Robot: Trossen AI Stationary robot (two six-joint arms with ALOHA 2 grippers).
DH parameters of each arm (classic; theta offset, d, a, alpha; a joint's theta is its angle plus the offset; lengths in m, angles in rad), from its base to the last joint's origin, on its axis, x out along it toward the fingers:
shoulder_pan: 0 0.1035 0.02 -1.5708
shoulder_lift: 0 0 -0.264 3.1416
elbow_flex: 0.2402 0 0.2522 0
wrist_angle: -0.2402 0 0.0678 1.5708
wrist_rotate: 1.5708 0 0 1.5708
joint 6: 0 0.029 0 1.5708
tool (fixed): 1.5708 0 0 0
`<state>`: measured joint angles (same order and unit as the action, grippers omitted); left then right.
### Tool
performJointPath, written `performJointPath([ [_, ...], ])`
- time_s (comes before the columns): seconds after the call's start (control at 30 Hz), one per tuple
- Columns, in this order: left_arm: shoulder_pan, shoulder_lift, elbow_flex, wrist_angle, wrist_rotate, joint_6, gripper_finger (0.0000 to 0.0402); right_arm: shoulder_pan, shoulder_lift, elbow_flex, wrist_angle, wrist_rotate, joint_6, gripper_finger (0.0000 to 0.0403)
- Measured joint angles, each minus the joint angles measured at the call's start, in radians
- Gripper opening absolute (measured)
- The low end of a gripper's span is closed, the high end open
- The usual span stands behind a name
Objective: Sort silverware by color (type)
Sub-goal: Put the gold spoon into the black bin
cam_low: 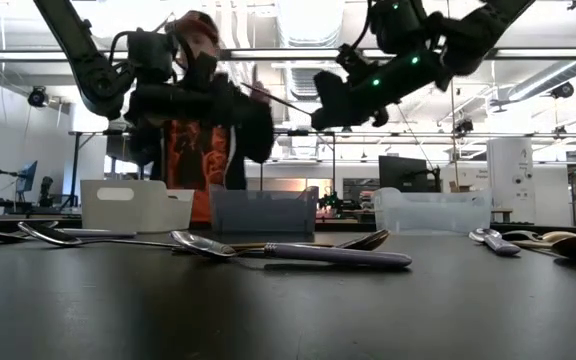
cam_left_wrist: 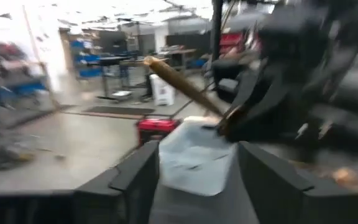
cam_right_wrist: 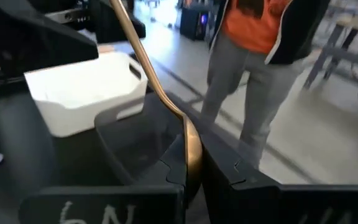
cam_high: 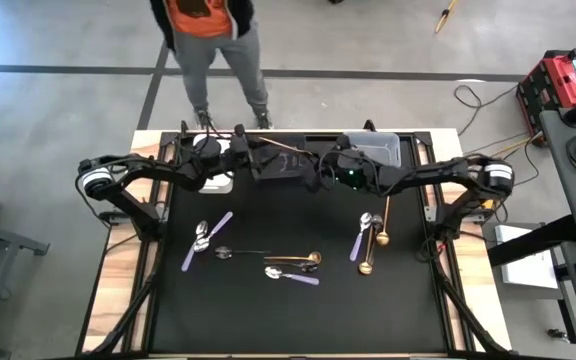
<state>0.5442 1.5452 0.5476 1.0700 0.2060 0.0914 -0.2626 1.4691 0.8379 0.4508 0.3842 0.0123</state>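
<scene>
A gold utensil (cam_right_wrist: 143,53) hangs in the air over the bins at the table's far side, with my right gripper (cam_right_wrist: 191,155) shut on it. My left gripper (cam_left_wrist: 197,149) faces it from the table's left and is open. The utensil's free end (cam_left_wrist: 149,61) stands above and beyond the left fingers, touching neither. The rest of the silverware lies flat on the black mat: lilac-handled spoons (cam_high: 208,238) (cam_high: 360,238), gold pieces (cam_high: 373,245) (cam_high: 298,258) and a dark one (cam_high: 238,252). My right gripper pinches the gold utensil's wider end (cam_right_wrist: 191,138) between its two fingers, coming about level from the table's right. The slim handle runs out past the fingertips and slants up toward my left gripper. The utensil is lifted clear of table and bins.
Three bins stand in a row at the far edge: white (cam_high: 218,183), dark (cam_high: 288,168) and clear (cam_high: 380,150). A person in an orange top (cam_high: 208,40) stands just beyond the far edge. Bare mat lies near the front edge.
</scene>
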Motion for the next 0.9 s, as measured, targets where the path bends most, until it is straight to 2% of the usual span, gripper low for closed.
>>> performJointPath([
  [0.13, 0.001, -0.001, 0.0, -0.045, -0.135, 0.182, 0.0251, 0.0, -0.072, 0.0, -0.154, 0.0, 0.075, 0.0014],
  [0.3, -0.016, -0.004, 0.0, -0.097, -0.259, 0.391, 0.0266, -0.015, -0.15, 0.0, -0.337, -0.054, 0.223, 0.0013],
  [0.5, -0.106, -0.006, 0.0, -0.07, -0.268, 0.539, 0.0262, -0.058, -0.178, 0.0, -0.473, -0.26, 0.413, 0.0013],
  [0.7, -0.22, -0.007, 0.027, -0.061, -0.279, 0.653, 0.0261, -0.085, -0.14, 0.0, -0.479, -0.418, 0.496, 0.0013],
  [0.8, -0.239, -0.007, 0.058, -0.122, -0.285, 0.656, 0.0261, -0.09, -0.13, 0.0, -0.479, -0.458, 0.505, 0.0013],
  [0.9, -0.24, 0.003, 0.107, -0.259, -0.27, 0.655, 0.0261, -0.09, -0.13, 0.0, -0.48, -0.475, 0.508, 0.0013],
])
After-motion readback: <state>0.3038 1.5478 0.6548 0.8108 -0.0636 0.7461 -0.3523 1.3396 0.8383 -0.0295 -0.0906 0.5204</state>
